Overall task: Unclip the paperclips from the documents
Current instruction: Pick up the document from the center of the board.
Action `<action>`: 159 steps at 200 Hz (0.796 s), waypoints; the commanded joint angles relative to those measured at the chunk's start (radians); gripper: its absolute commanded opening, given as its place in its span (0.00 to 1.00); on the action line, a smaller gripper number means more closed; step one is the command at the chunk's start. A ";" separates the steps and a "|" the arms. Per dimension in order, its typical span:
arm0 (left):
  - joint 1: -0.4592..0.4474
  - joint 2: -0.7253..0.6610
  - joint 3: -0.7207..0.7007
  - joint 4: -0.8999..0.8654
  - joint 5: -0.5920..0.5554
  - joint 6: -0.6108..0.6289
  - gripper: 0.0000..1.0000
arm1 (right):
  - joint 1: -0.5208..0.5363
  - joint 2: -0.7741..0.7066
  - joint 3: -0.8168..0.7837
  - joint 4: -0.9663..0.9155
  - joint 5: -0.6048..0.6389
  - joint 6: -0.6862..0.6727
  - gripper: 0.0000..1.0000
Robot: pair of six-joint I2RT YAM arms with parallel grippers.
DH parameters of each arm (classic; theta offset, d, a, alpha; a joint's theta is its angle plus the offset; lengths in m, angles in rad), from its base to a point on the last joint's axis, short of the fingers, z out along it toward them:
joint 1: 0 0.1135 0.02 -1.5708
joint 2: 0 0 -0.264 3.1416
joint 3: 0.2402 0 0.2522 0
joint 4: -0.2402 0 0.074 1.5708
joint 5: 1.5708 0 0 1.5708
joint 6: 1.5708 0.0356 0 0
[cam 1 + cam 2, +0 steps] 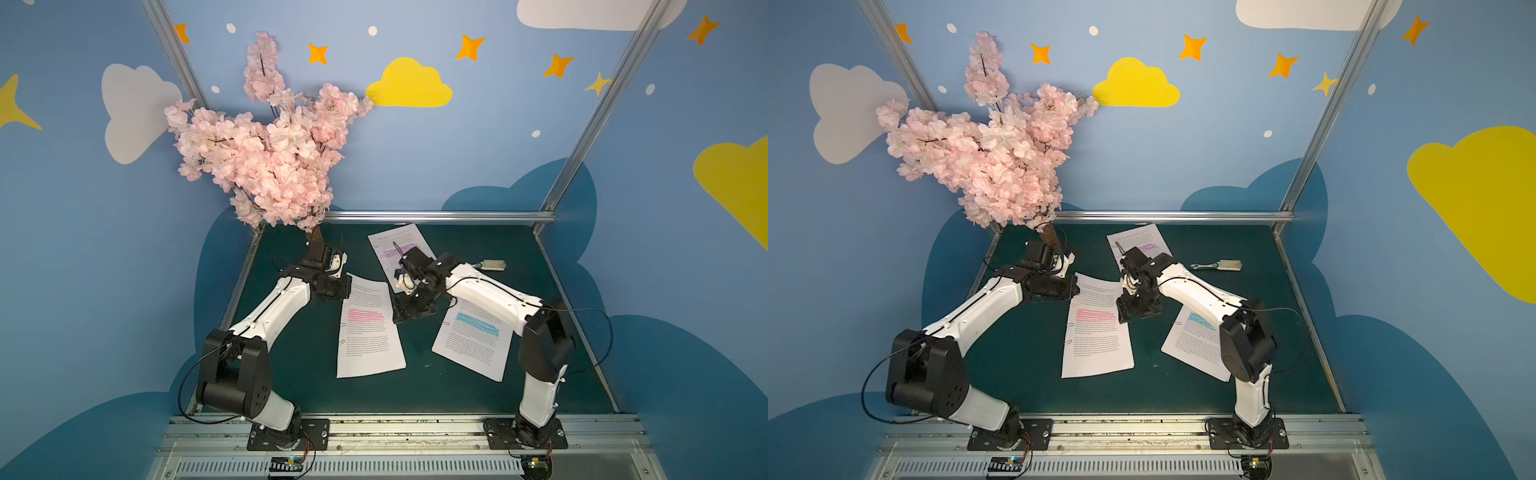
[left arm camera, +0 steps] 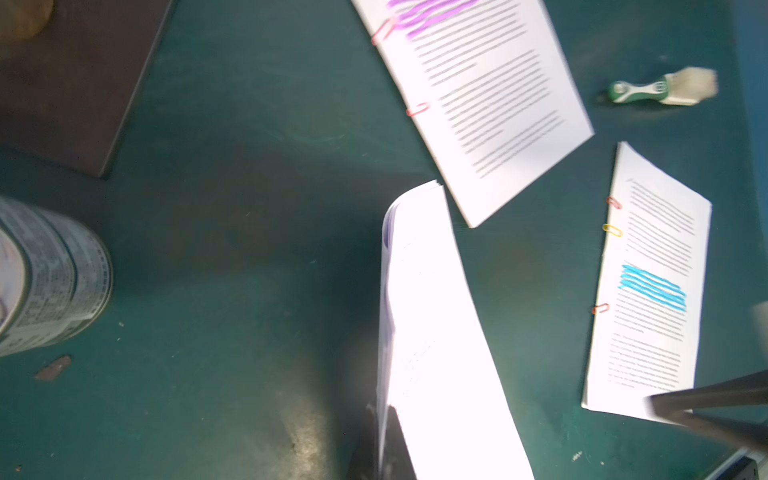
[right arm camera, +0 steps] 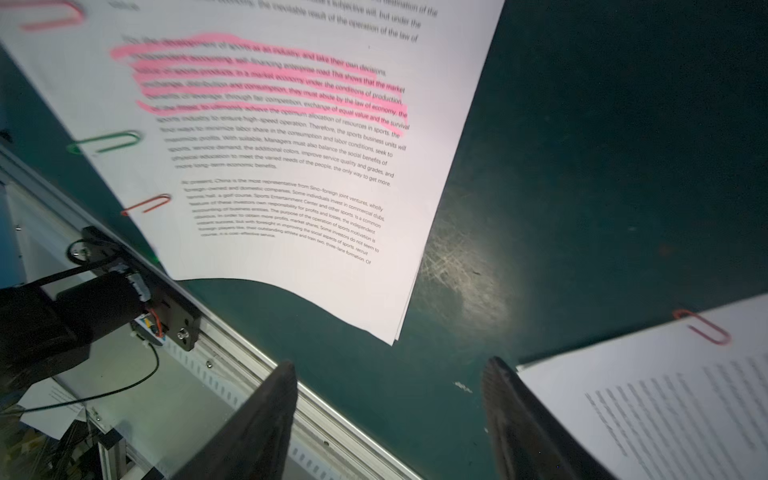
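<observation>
Although a printed can (image 2: 45,274) sits on the green mat (image 1: 415,395) beside the dark base board (image 2: 75,83) of the blossom tree (image 1: 270,145), its inside is out of sight. Three documents lie on the mat: the pink-marked document (image 1: 370,328) in the middle, the purple-marked document (image 1: 392,243) farther back, and the blue-marked document (image 1: 473,340) to the right.

Paperclips grip their left edges:
- a pink clip (image 3: 50,14), a green clip (image 3: 106,143) and a red clip (image 3: 147,203) on the pink-marked one
- two more (image 2: 417,109) on the purple-marked one
- three (image 2: 612,230) on the blue-marked one

The left gripper (image 1: 338,289) is pinched tight on the pink-marked document's far left corner, which is lifted. The right gripper (image 3: 390,365) hangs over bare mat between the pink-marked and blue-marked documents, its fingers spread and empty. The right arm crosses over the blue-marked document. A brush (image 1: 492,265) lies far right.
</observation>
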 commanded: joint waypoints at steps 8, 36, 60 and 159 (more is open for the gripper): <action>-0.058 -0.080 0.053 -0.088 -0.050 0.071 0.04 | -0.065 -0.102 -0.003 -0.060 -0.096 -0.198 0.72; -0.099 -0.189 0.036 -0.056 -0.042 0.182 0.03 | -0.092 -0.155 0.024 -0.069 -0.149 -0.439 0.73; -0.105 -0.299 -0.010 0.019 0.060 0.247 0.03 | -0.117 -0.191 0.029 -0.060 -0.214 -0.624 0.77; -0.110 -0.647 -0.098 0.125 0.319 0.477 0.03 | -0.275 -0.426 -0.338 0.718 -0.506 -0.557 0.89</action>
